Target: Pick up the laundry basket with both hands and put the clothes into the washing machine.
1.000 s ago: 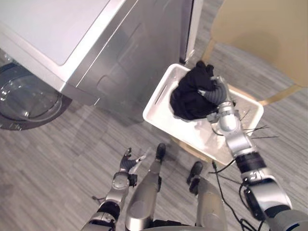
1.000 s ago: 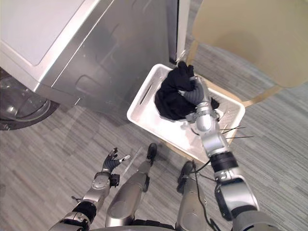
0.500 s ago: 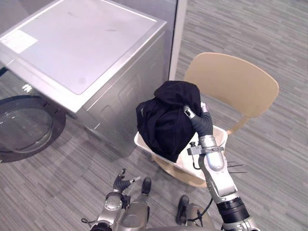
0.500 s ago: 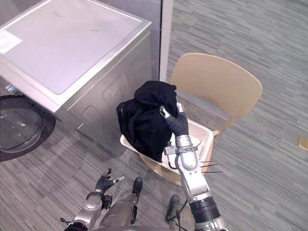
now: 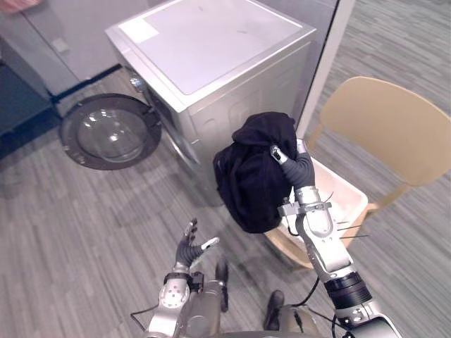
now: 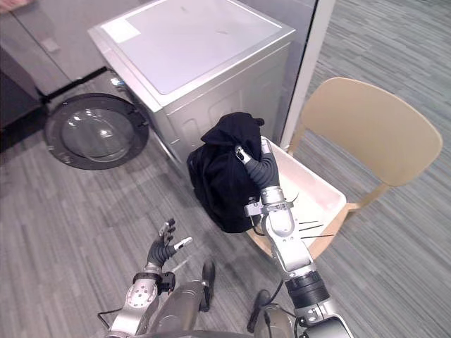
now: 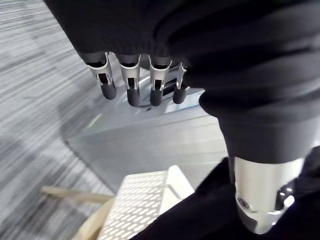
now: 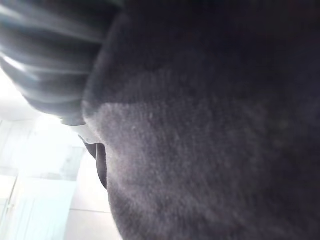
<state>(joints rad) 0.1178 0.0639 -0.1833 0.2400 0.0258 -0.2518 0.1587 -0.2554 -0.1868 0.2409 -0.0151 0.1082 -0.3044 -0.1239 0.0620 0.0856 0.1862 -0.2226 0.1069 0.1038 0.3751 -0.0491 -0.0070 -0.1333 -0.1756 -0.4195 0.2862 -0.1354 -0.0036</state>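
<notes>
Right hand [image 5: 296, 167]: clenched into the top of the black clothes [image 5: 250, 179], one finger showing curled over a fold; we log the whole bundle as hanging from this single grip. Washing machine [image 5: 211, 49], ahead of the right hand and to its left, round door [image 5: 109, 134] swung wide: we judge that the bulky bundle may snag on the drum's rim or the door and spill part of itself onto the floor [image 5: 84, 232]. Chair [image 5: 391, 130], behind and below the hand, carrying the white laundry basket [image 5: 342, 197] on its seat: a trailing end of cloth could catch the basket's near wall and drag it off the seat. Clothes, loose and held at one spot only: folds may slide out of the grip on the way across. Left hand [image 5: 189, 248], far below the right hand and well apart from it, fingers relaxed and empty: it gives the load no support, and the basket has no hand on it. Hard for us to make out: the drum's mouth, seen edge-on; whether the bundle's lower end touches the basket; how many garments the bundle holds; the remaining fingers of the right hand, buried in cloth.
</notes>
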